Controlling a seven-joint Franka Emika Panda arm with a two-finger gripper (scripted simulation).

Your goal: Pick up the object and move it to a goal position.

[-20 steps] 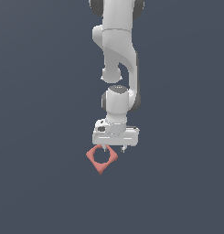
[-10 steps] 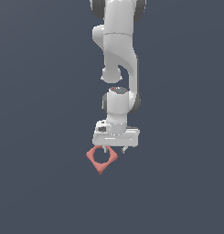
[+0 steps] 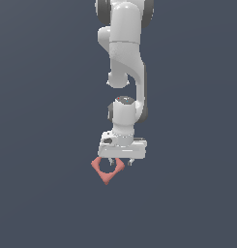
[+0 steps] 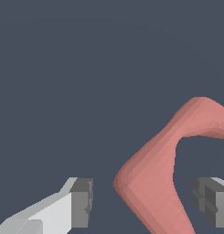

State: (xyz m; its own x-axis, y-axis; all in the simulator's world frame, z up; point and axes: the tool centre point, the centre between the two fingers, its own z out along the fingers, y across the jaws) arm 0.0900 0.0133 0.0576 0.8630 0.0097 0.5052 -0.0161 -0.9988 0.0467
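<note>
Hanging just over the pink block [image 3: 107,168], the pincer [image 3: 121,162] is open, one finger [image 4: 81,202] on each side of a block edge. It looks hard, thin and light; squeeze that edge, beside the hole.

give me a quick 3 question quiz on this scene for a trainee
1. True or false: the gripper is clamped shut on the pink block.
2. Multiple choice: in the wrist view, what sits between the fingertips? A) one side of the block B) a blue ball C) nothing
3. Fill in: the block has a large round ____ through its centre.

Key: 1 false, the fingers stand apart with gaps on both sides of the block. 2 A. 3 hole.
</note>
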